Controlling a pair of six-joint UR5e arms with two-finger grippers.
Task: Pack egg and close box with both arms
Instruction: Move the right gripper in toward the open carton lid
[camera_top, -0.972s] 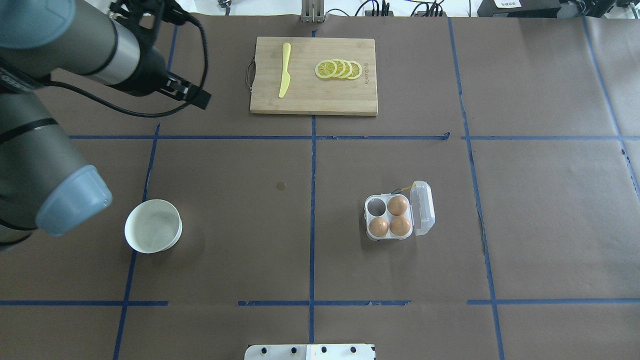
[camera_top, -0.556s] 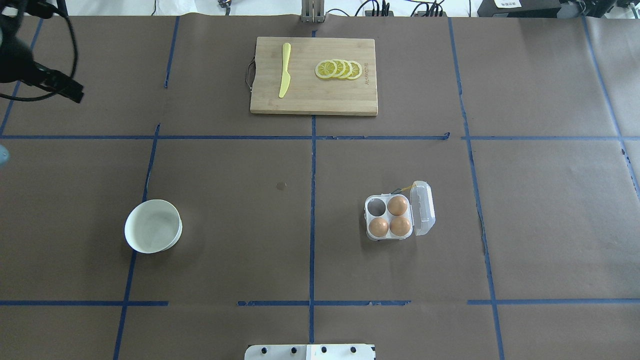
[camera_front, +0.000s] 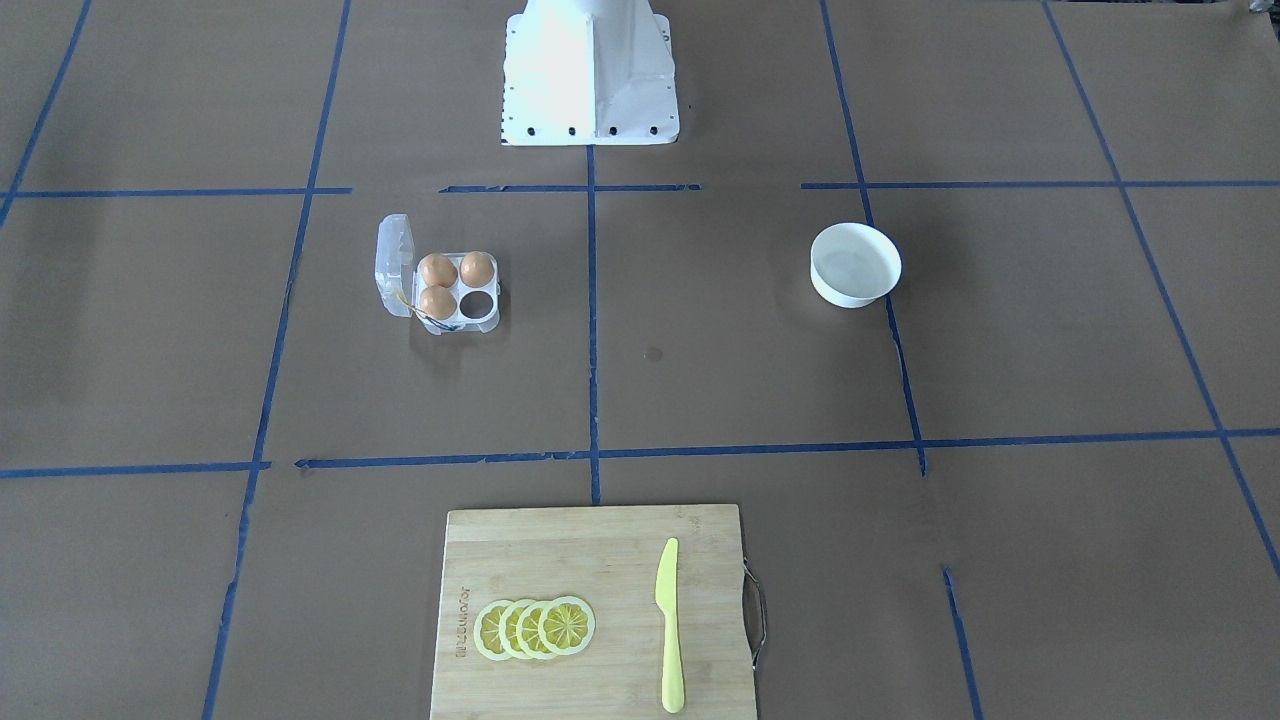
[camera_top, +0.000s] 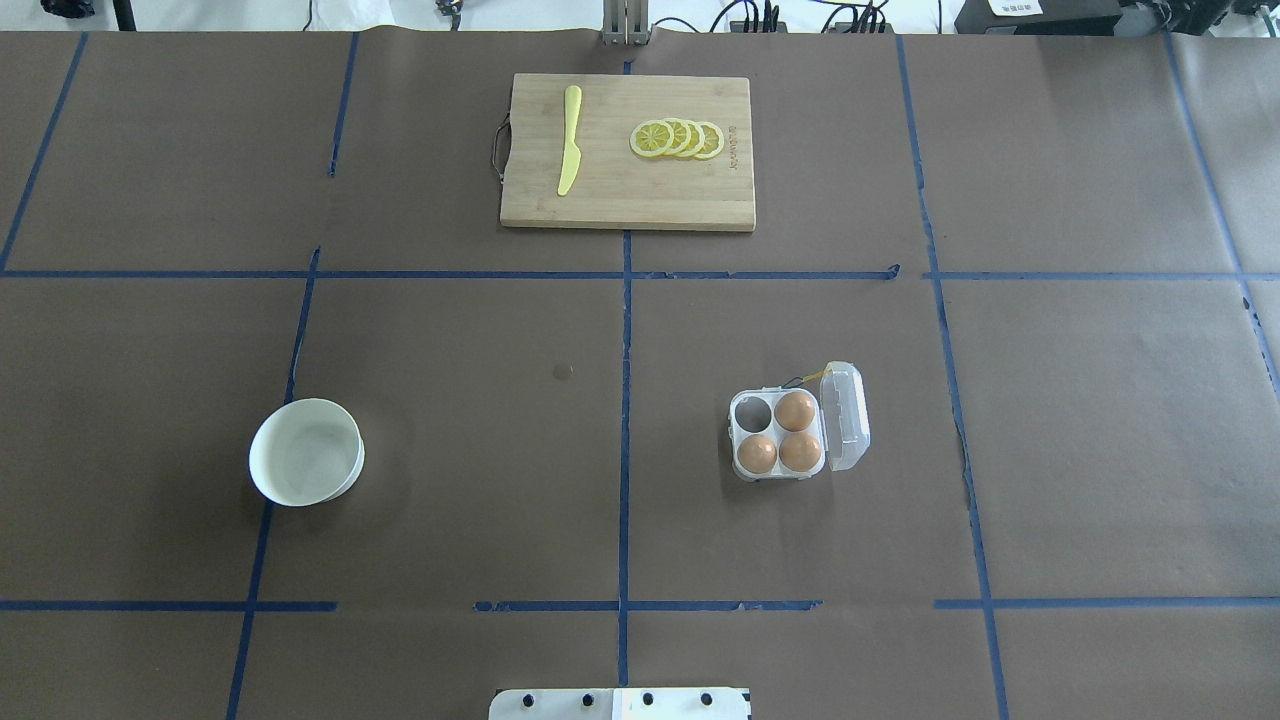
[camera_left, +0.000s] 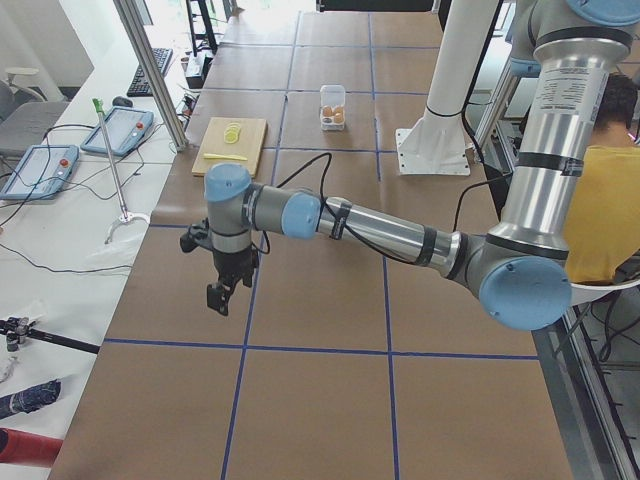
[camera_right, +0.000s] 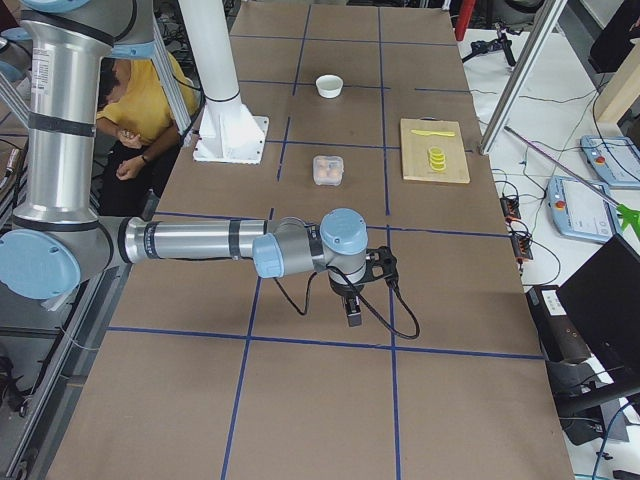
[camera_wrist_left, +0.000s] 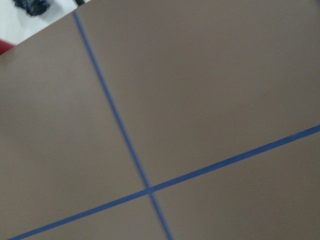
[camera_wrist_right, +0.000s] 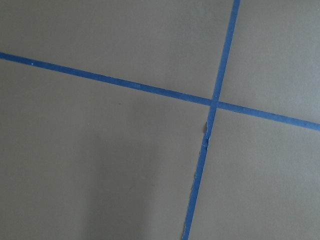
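Well, aim softly for the empty cup (camera_top: 752, 412) in the small clear plastic egg box (camera_top: 790, 432), right of middle. Black left hand (camera_left: 220, 296), right hand (camera_right: 353, 312): cannot tell if open.

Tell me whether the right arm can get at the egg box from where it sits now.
Probably yes. The right arm hangs its claw over bare paper at the table's end, and nothing stands between it and the box, whose lid is open. It is a long reach, though.
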